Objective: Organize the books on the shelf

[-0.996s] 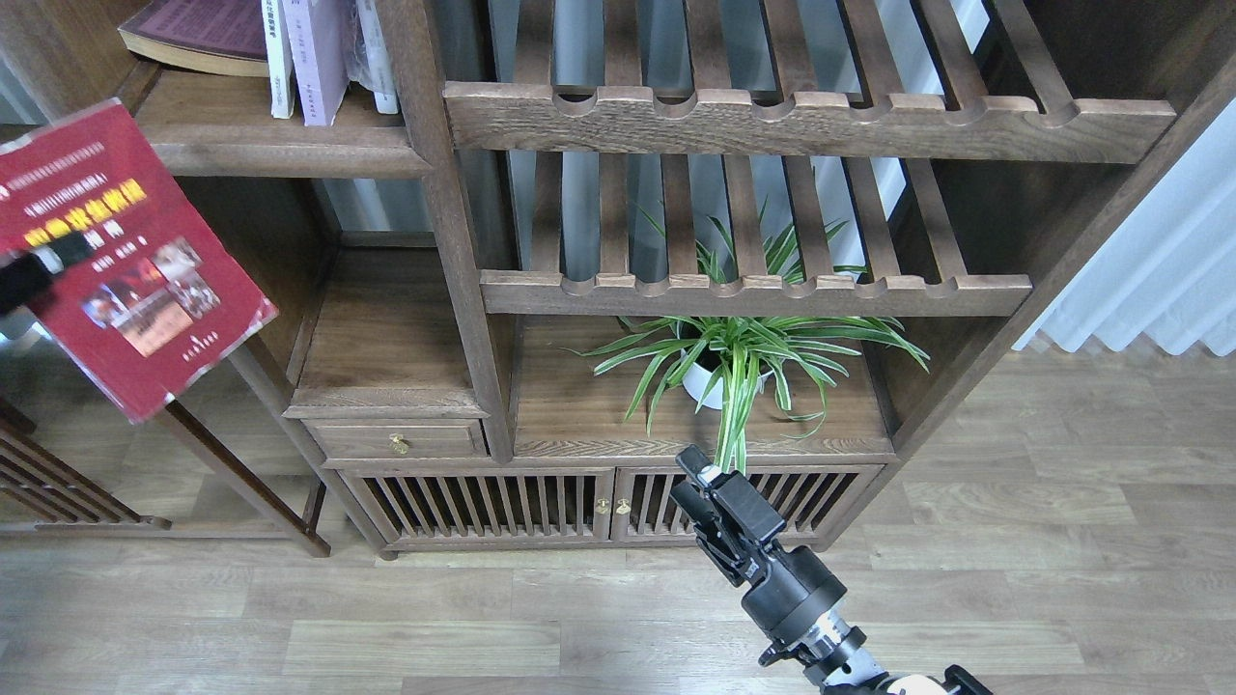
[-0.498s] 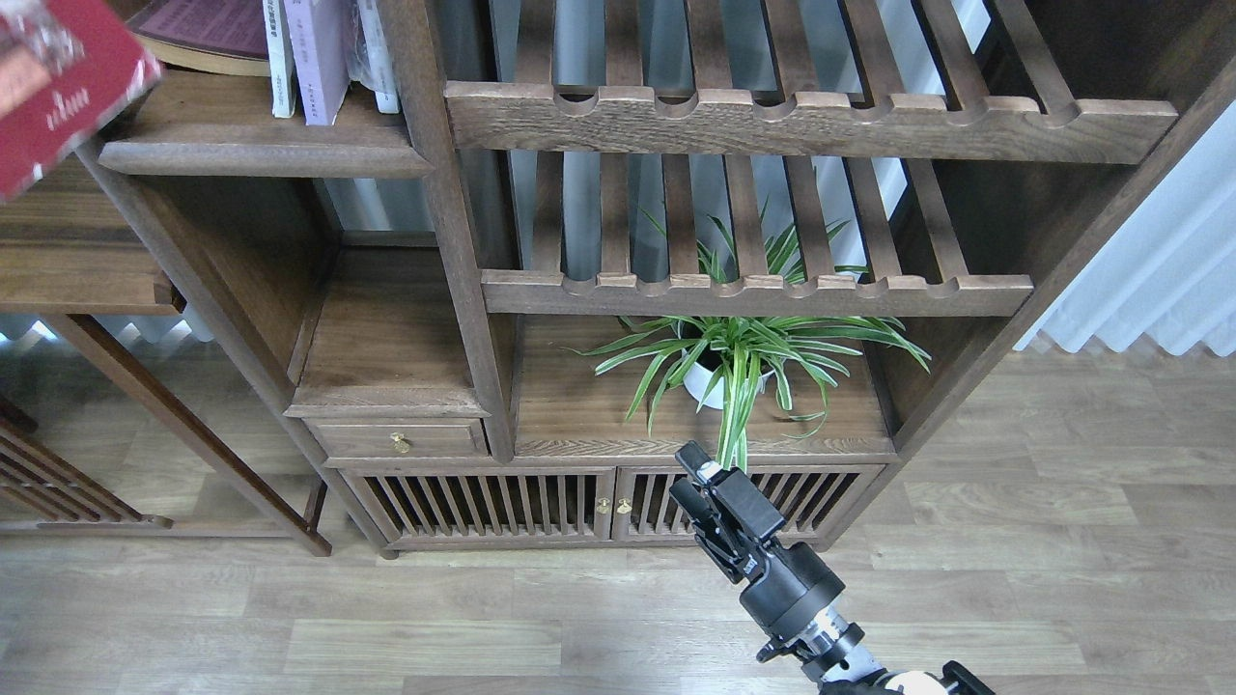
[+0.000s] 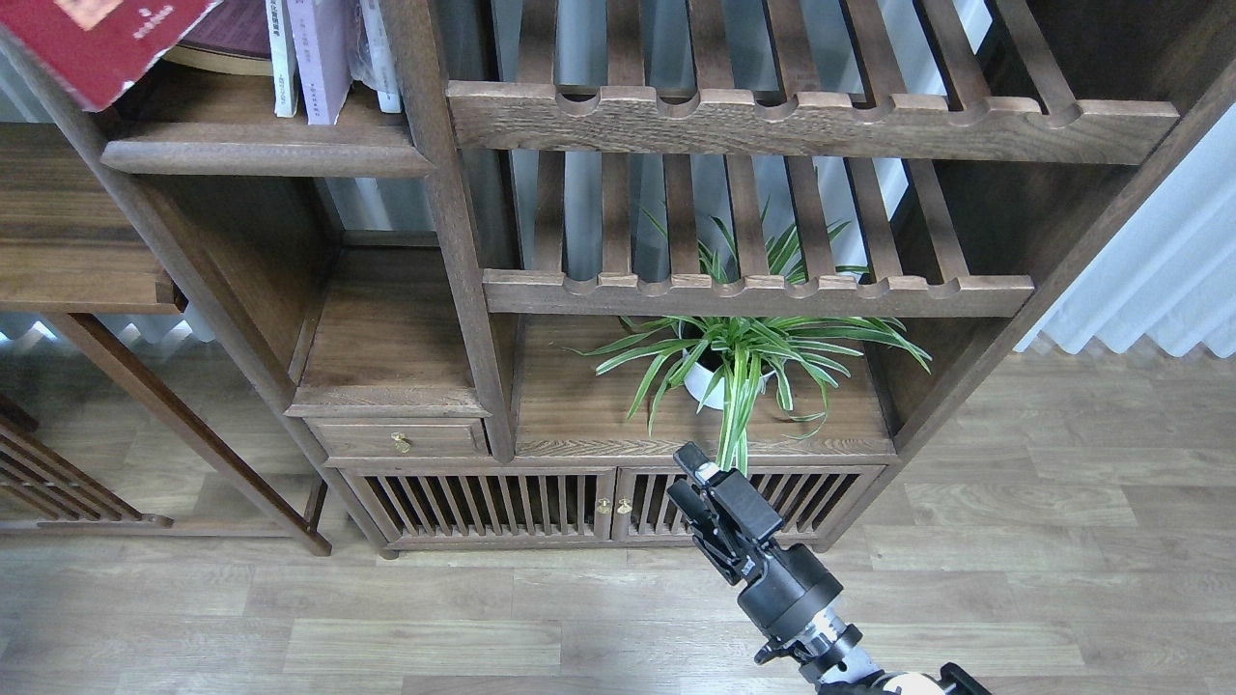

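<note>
Only a corner of the dark red book [image 3: 97,39] shows at the top left edge, tilted, in front of and above the shelf [image 3: 261,145]. Whatever holds it is out of view, and so is my left gripper. On the shelf a thin white-spined book [image 3: 281,58] and a lavender book [image 3: 319,58] stand upright. My right gripper [image 3: 688,475] hovers low at centre, in front of the cabinet doors, far from the books. It is open, with nothing between its fingers.
A large maroon book [image 3: 227,43] lies flat at the shelf's back left, and a plastic-wrapped book [image 3: 377,53] stands by the post. Slatted racks [image 3: 753,121] fill the right bay above a potted plant [image 3: 734,362]. A side table [image 3: 68,261] stands at left.
The dark red book has risen from the left middle to the top left corner. The black gripper on it has left the view. My right gripper has barely moved.
</note>
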Controlling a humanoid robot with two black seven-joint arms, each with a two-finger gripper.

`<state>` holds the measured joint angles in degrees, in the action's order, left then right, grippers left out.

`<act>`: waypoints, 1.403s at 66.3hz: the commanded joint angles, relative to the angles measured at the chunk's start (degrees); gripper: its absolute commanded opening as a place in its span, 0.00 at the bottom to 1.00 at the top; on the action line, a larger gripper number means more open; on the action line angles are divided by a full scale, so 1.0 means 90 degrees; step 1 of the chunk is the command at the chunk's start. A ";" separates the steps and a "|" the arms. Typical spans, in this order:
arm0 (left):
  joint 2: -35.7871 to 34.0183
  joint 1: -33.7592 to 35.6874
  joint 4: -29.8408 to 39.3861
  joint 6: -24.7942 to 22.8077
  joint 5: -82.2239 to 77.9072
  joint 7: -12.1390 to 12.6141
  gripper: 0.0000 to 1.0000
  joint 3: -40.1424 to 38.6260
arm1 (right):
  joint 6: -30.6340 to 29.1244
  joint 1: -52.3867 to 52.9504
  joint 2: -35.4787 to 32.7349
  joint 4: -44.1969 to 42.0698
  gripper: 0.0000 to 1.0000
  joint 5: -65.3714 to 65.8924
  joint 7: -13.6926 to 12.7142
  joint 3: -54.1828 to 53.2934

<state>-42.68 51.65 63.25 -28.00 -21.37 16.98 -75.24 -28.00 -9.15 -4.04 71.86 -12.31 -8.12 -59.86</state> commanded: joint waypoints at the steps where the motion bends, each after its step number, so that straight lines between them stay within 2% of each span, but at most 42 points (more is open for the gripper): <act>1: 0.0484 0.0414 -0.0377 0.0001 -0.0399 -0.0012 0.00 -0.0009 | 0.0000 0.0000 0.0000 0.0004 0.91 0.0000 0.0004 -0.0008; 19: 0.1636 0.1039 -0.1090 0.0001 -0.1278 -0.0149 0.00 -0.0136 | 0.0000 -0.0029 0.0010 0.0004 0.91 -0.0010 0.0004 -0.0009; 27: 0.1939 0.1068 -0.1148 0.0001 -0.1610 -0.0627 0.00 -0.0126 | 0.0000 -0.0039 -0.0030 0.0004 0.91 -0.0010 0.0004 -0.0048; 33: 0.2056 0.1068 -0.1226 0.0001 -0.1844 -0.1134 0.00 -0.0048 | 0.0000 -0.0058 -0.0039 0.0004 0.91 -0.0010 0.0004 -0.0048; 36: 0.2154 0.1068 -0.1294 0.0001 -0.1893 -0.1271 0.00 -0.0038 | 0.0000 -0.0068 -0.0039 0.0004 0.91 -0.0010 0.0004 -0.0048; 48: 0.2574 0.1078 -0.1588 0.0001 -0.1923 -0.1535 0.00 -0.0068 | 0.0000 -0.0068 0.0000 0.0004 0.91 -0.0010 0.0004 -0.0009; 50: 0.2739 0.1097 -0.1733 0.0001 -0.1923 -0.1661 0.00 -0.0077 | 0.0000 -0.0068 0.0009 0.0004 0.91 -0.0010 0.0004 0.0011; 64: 0.3023 0.1419 -0.2290 0.0001 -0.1923 -0.2023 0.00 -0.0048 | 0.0000 -0.0068 0.0048 0.0004 0.91 -0.0010 0.0004 0.0021; 70: 0.3092 0.1547 -0.2564 0.0001 -0.1923 -0.2141 0.00 -0.0029 | 0.0000 -0.0068 0.0049 0.0004 0.91 -0.0019 0.0004 0.0030; 93: 0.3404 0.1889 -0.3219 0.0001 -0.1855 -0.2190 0.00 0.0049 | 0.0000 -0.0039 0.0156 0.0004 0.91 -0.0019 0.0004 0.0050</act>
<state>-12.12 67.84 35.53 -28.00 -38.07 -2.61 -75.38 -28.00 -9.55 -2.87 71.90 -12.48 -8.09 -59.42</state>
